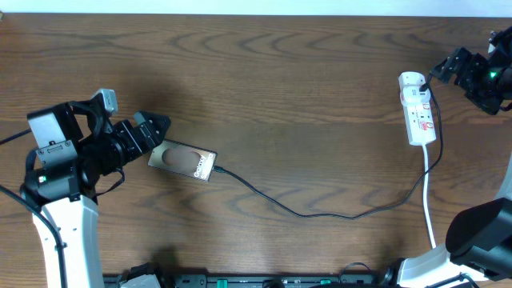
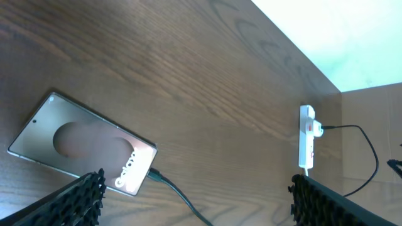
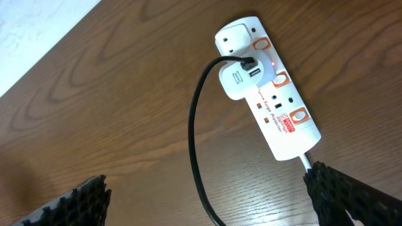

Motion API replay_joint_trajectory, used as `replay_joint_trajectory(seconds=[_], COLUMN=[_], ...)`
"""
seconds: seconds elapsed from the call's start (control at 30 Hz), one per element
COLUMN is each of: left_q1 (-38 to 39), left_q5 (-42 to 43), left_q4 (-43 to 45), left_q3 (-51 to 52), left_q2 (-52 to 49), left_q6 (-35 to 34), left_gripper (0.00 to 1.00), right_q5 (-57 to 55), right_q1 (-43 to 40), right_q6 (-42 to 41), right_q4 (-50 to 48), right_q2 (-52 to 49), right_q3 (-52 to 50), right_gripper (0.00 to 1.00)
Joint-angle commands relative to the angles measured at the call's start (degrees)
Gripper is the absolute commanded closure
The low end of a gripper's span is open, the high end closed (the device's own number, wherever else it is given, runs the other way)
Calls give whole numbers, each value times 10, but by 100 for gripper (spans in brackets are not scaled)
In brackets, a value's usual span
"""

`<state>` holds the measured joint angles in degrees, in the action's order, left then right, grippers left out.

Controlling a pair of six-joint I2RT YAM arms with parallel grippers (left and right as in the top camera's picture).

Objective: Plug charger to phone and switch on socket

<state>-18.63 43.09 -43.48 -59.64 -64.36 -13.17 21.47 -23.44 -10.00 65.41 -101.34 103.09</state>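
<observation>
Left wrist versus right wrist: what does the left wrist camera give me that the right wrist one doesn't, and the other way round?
Only the left wrist view: the phone, lying flat, with the charger's plug tip at its near short edge, apparently inserted. Only the right wrist view: close detail of the power strip, namely the white adapter seated in it, the red-ringed switches and a small red light beside the adapter. Both: the power strip, the black charger cable and the wooden table.
</observation>
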Motion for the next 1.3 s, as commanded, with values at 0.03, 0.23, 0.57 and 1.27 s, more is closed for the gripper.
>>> replay_joint_trajectory(seconds=[0.03, 0.23, 0.57, 1.27], left_q1=[2, 29, 169, 177], left_q5=[-10, -59, -295, -303], left_q4=[-5, -50, 122, 489], left_q3=[1, 3, 166, 595], left_q2=[26, 75, 282, 643], left_q6=[11, 11, 12, 52], left_gripper=[7, 7, 7, 7], right_q5=[9, 9, 9, 9], right_q1=[2, 2, 2, 2], right_q6=[9, 9, 9, 9], right_q4=[2, 2, 2, 2], right_q2=[-3, -3, -3, -3], right_q3=[12, 12, 12, 12], right_gripper=[1, 1, 1, 1])
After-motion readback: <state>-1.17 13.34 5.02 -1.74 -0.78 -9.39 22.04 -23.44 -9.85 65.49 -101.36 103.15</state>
